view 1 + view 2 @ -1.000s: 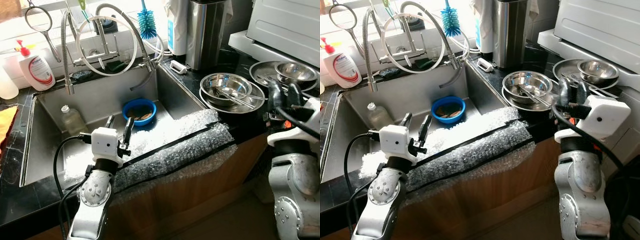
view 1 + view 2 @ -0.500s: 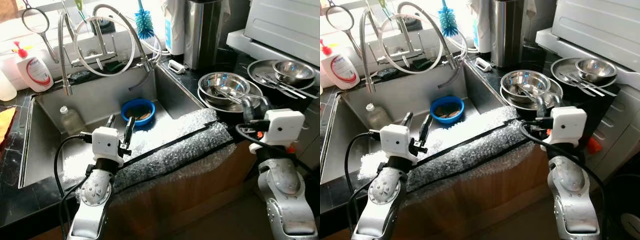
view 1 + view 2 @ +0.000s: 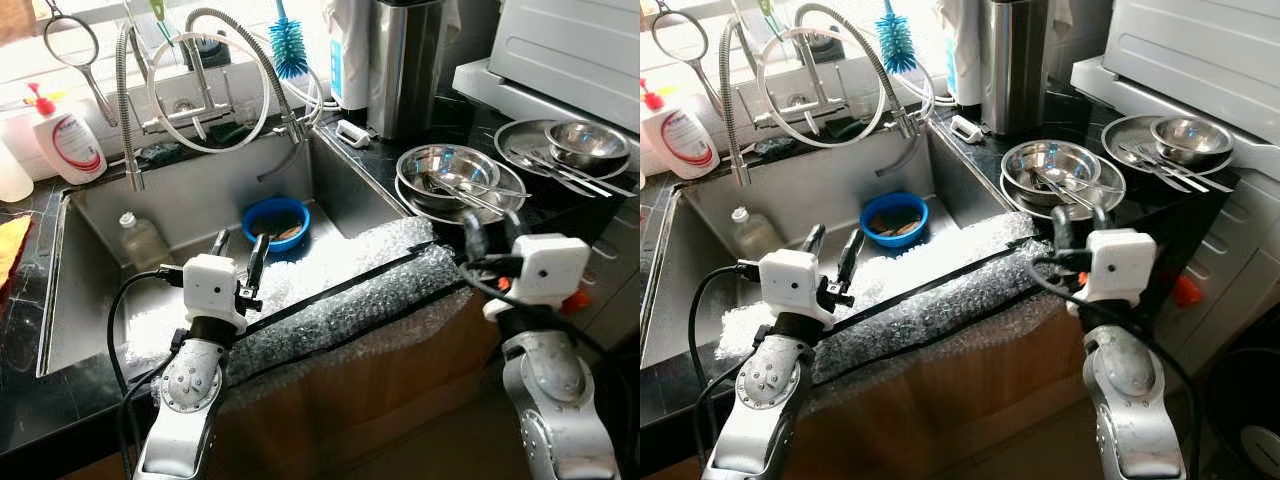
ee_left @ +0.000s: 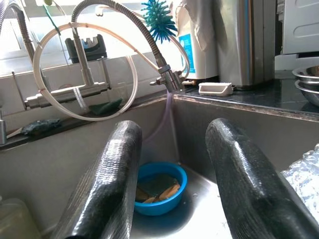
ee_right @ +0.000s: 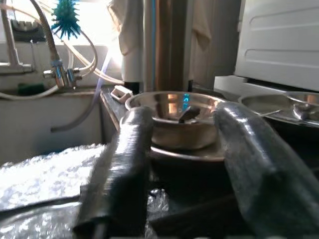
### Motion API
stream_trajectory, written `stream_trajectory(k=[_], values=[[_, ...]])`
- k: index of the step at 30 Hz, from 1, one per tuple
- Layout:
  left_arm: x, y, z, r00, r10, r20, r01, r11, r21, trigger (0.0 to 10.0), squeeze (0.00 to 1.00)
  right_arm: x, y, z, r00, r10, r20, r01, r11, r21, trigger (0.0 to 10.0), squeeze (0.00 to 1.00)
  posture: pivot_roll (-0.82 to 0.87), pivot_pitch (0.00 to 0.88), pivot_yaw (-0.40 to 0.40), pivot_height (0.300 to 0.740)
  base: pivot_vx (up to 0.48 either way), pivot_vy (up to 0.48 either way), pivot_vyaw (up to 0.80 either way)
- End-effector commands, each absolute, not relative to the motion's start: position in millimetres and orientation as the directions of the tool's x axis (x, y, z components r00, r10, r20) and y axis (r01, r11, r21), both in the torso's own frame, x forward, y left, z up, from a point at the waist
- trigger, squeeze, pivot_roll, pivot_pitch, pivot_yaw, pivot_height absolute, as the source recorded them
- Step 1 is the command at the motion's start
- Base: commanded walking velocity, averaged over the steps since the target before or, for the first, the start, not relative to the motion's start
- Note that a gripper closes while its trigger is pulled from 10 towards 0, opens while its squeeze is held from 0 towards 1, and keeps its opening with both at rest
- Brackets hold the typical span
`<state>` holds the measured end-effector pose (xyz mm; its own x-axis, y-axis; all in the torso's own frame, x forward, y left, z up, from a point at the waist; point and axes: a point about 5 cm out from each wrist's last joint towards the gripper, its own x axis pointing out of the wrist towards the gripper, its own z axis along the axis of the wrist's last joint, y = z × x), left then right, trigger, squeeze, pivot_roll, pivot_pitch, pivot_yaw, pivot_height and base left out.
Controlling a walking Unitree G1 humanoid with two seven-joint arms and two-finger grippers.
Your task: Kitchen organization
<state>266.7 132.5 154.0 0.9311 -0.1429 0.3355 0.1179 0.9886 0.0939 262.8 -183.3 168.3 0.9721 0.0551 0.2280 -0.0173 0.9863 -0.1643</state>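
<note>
Left eye view: the stacked steel bowls (image 3: 462,180) sit on the dark surface (image 3: 400,140) at two o'clock from the sink (image 3: 190,215). The right tool (image 3: 490,232) hovers just before them, released.

Left wrist view: the left tool (image 4: 172,174), fingers spread, faces the blue bowl (image 4: 158,188).

Right wrist view: the bowls look stiff, light and slippery; the rim seems the best hold.

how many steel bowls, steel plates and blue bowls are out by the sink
steel bowls: 2, one by the sink, one further right
steel plates: 2, one under the near bowl, one under the far bowl
blue bowls: 1, in the sink
total: 5
</note>
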Motion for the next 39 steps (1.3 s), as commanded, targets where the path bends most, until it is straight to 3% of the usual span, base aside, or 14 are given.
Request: stream_trajectory(k=[1, 2, 4, 5, 6, 11, 12, 13, 14, 39], values=[[267, 135, 154, 0.932, -0.136, 0.335, 0.106, 0.989, 0.108, 10.0, 0.0, 264, -183, 166, 0.976, 0.055, 0.209, -0.018, 0.984, -0.175, 10.0, 0.54, -0.22, 0.0, 0.099, 0.74, 0.0, 0.0, 0.0], [267, 134, 154, 0.932, -0.137, 0.334, 0.108, 0.989, 0.106, 10.0, 0.0, 265, -191, 168, 0.974, -0.009, 0.225, 0.052, 0.981, -0.186, 10.0, 0.0, -0.22, 0.0, 0.101, 0.74, 0.0, 0.0, 0.0], [267, 134, 154, 0.932, -0.139, 0.334, 0.109, 0.988, 0.105, 10.0, 0.0, 267, -196, 169, 0.972, -0.044, 0.229, 0.089, 0.978, -0.191, 10.0, 0.0, -0.22, 0.0, 0.101, 0.74, 0.0, 0.0, 0.0], [267, 134, 154, 0.932, -0.139, 0.334, 0.11, 0.988, 0.105, 10.0, 0.0, 268, -197, 170, 0.972, -0.053, 0.228, 0.099, 0.976, -0.195, 10.0, 0.09, -0.22, 0.0, 0.101, 0.74, 0.0, 0.0, 0.0], [267, 134, 154, 0.932, -0.139, 0.334, 0.11, 0.988, 0.105, 10.0, 0.0, 270, -199, 170, 0.973, -0.07, 0.221, 0.116, 0.972, -0.203, 10.0, 1.0, -0.22, 0.0, 0.101, 0.74, 0.0, 0.0, 0.0], [267, 134, 154, 0.932, -0.139, 0.334, 0.11, 0.988, 0.105, 10.0, 0.0, 270, -201, 170, 0.971, -0.083, 0.225, 0.131, 0.97, -0.205, 10.0, 1.0, -0.21, 0.0, 0.099, 0.74, 0.0, 0.0, 0.0], [267, 134, 154, 0.932, -0.139, 0.334, 0.11, 0.988, 0.105, 10.0, 0.0, 271, -201, 169, 0.97, -0.092, 0.224, 0.14, 0.968, -0.209, 10.0, 0.43, -0.21, 0.0, 0.099, 0.74, 0.0, 0.0, 0.0], [267, 134, 154, 0.932, -0.139, 0.334, 0.11, 0.988, 0.105, 10.0, 0.0, 271, -201, 169, 0.97, -0.092, 0.224, 0.14, 0.968, -0.209, 10.0, 0.43, -0.21, 0.0, 0.099, 0.74, 0.0, 0.0, 0.0], [267, 134, 154, 0.932, -0.14, 0.333, 0.11, 0.988, 0.106, 10.0, 0.0, 271, -202, 169, 0.969, -0.106, 0.223, 0.154, 0.966, -0.21, 10.0, 0.0, -0.21, 0.0, 0.099, 0.74, 0.0, 0.0, 0.0], [267, 131, 155, 0.93, -0.155, 0.334, 0.121, 0.985, 0.12, 10.0, 0.0, 288, -199, 164, 0.976, -0.133, 0.173, 0.168, 0.963, -0.21, 10.0, 0.0, -0.21, 0.0, 0.097, 0.74, 0.0, 0.0, 0.0]])
